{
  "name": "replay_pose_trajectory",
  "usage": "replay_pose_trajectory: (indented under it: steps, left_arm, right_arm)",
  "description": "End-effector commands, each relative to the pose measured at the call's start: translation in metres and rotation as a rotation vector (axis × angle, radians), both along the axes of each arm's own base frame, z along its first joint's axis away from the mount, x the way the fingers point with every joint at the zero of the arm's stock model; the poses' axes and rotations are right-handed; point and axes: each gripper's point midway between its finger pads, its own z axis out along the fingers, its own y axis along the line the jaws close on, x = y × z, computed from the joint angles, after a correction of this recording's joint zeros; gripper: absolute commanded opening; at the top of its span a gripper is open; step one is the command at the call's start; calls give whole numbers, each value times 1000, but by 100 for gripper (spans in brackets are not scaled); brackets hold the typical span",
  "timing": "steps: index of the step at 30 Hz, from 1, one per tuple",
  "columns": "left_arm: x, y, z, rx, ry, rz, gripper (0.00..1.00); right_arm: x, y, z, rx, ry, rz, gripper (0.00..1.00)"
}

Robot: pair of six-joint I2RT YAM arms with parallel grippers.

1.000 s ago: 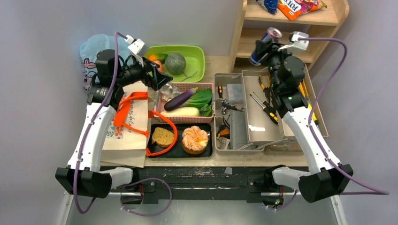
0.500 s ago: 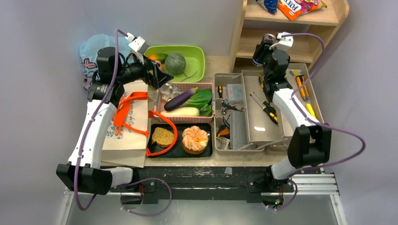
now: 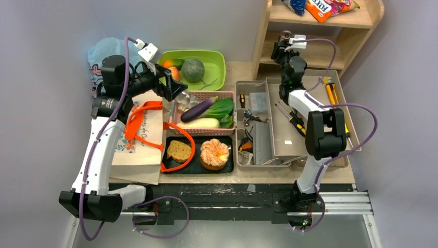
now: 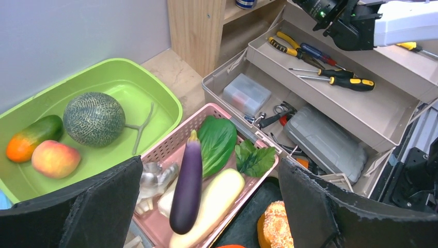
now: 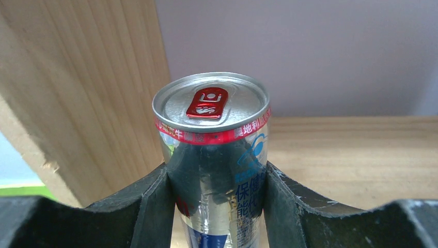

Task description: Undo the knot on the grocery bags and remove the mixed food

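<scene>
My right gripper (image 5: 217,178) is shut on an upright silver drink can (image 5: 214,150) with a red tab, inside the wooden shelf (image 3: 320,28) beside its left side panel. Above the pink basket (image 3: 230,129) hangs my left gripper (image 4: 209,173), open and holding nothing. The basket holds a purple eggplant (image 4: 187,181), a white radish (image 4: 217,199) and leafy greens (image 4: 219,142). A green tub (image 3: 209,77) contains the melon (image 4: 94,119), peach (image 4: 55,158) and papaya (image 4: 31,139). The light-blue bag (image 3: 103,51) lies behind the left arm; its knot is hidden. The beige tote (image 3: 142,147) lies flat.
A black tray (image 3: 227,166) carries the orange-topped pastry (image 3: 214,153) and a brown bread slice (image 3: 179,150). An open grey toolbox (image 3: 289,129) with screwdrivers and pliers fills the right side. A blue snack pack (image 3: 295,5) and an orange packet (image 3: 325,8) lie on the top shelf.
The right arm has swung left and forward, carrying the can in under the shelf. The left gripper has stayed over the pink basket.
</scene>
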Motion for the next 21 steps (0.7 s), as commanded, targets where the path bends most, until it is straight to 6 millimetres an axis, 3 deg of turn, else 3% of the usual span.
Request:
replay_pose_trajectory:
  steps: [1,12,21]
  left_arm:
    - [-3,2,4,30,-50,1,100]
    - [0,5,-5,58,-36,13,100]
    - [0,5,-8,61,-27,6,100]
  right_arm:
    - [-10,0,109,3,-319,-3,0]
    - [24,-2,91,63,-300,-32,1]
    - [26,0,75,44,-255,-23,65]
